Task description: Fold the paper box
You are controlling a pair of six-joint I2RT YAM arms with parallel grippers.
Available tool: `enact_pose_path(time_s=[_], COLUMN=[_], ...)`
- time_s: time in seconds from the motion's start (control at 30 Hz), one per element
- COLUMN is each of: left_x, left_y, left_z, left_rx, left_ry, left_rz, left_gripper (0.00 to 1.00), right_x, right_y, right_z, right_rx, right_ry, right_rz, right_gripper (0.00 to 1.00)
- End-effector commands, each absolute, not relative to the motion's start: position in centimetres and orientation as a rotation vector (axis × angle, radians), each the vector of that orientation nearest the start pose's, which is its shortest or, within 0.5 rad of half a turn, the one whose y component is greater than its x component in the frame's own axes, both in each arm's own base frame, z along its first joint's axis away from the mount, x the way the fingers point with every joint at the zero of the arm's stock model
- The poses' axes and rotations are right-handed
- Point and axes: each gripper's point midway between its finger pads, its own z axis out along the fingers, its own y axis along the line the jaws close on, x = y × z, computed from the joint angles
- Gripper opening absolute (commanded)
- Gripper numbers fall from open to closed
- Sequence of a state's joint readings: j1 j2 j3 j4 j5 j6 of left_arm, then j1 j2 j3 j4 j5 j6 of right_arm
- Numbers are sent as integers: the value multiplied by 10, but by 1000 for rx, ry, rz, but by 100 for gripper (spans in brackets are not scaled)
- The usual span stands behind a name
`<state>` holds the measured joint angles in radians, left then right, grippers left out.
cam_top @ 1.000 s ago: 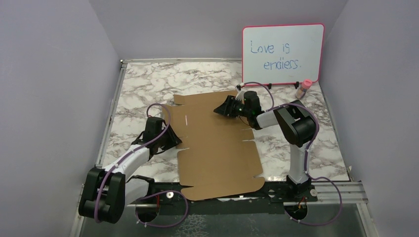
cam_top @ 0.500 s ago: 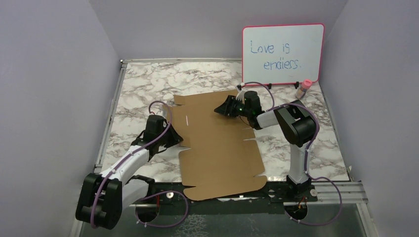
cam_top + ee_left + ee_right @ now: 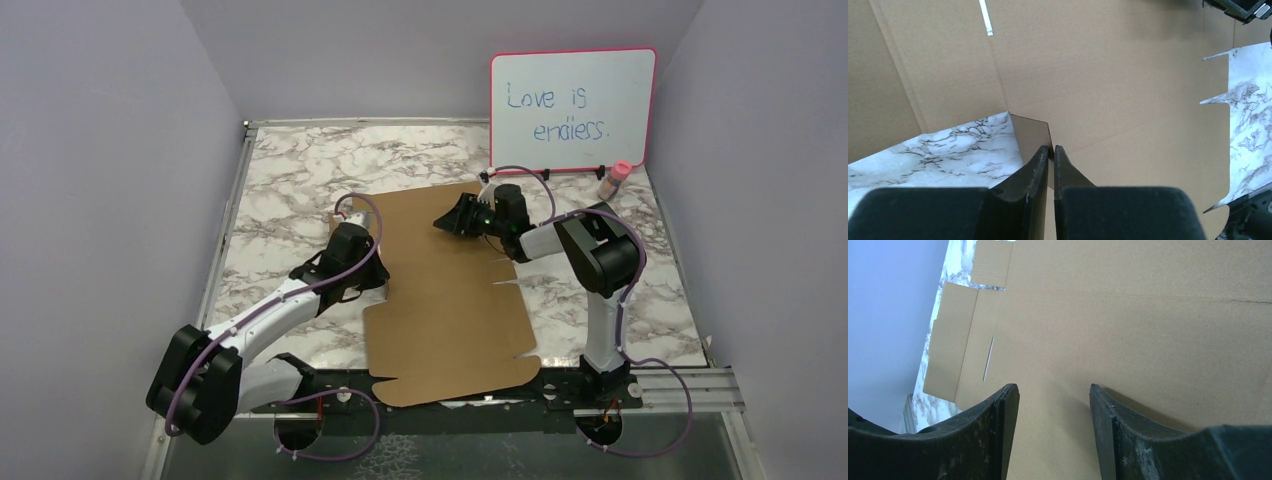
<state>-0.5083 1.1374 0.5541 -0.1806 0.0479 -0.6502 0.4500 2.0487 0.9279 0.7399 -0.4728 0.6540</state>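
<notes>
Centre stage: the paper box [image 3: 450,290], a flat die-cut sheet of plain brown corrugated cardboard, spread across the middle of the white-and-grey marble-patterned table [image 3: 290,170], near end reaching past the marble toward the arm bases. Notched flaps and slits down both long sides. At the left edge, one small side flap lifted off the marble and standing up. Pinched right there: black left gripper [image 3: 1051,149], fingers closed tight on the top corner of that raised flap, plain to see from the left wrist. Over on the far right part of the sheet, black right gripper [image 3: 1054,390], fingers parted, nothing between them, pointing low over bare cardboard; touching or just above, cannot tell. Rest of the sheet lying flat. Further out, against the back wall: pink-framed rectangular whiteboard [image 3: 572,108] with blue handwriting, "Love is endless." Just by its lower right corner, a small bottle with a pink cap [image 3: 612,183], upright on the marble.
</notes>
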Motion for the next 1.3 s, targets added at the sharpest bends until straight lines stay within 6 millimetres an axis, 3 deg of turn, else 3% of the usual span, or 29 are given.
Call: enact_pose_path(time_s=[0.0,0.13,0.2,0.4,0.57,0.7,0.97,1.1,1.27], left_x=[252,255,260,279,303,325,373,393,423], left_y=[-173,-173,-166,-155,-172,-189,-206,-215,-224], left_z=[69,78,93,139,160,170,161,149,133], left_rx=[-151,-144,-141,-95,-45,-11,-54,-50,-49], left_ry=[2427,2417,2383,2273,2211,2165,2121,2115,2111], left_rz=[-504,-486,-444,-355,-410,-468,-645,-653,-685], left_gripper=[9,14,17,31,40,49,63,68,72], right_x=[376,376,377,389,405,420,454,471,489], right_y=[299,298,297,298,292,275,211,179,160], right_z=[-2,2,9,49,84,96,106,108,103], right_rx=[-99,-103,-111,-151,-157,-150,-40,26,69], right_ry=[2251,2242,2226,2145,2067,2050,2038,2030,2042], right_rz=[1116,1114,1105,1078,1001,898,737,699,668], right_gripper=[60,60,60,61,62,65,69,70,70])
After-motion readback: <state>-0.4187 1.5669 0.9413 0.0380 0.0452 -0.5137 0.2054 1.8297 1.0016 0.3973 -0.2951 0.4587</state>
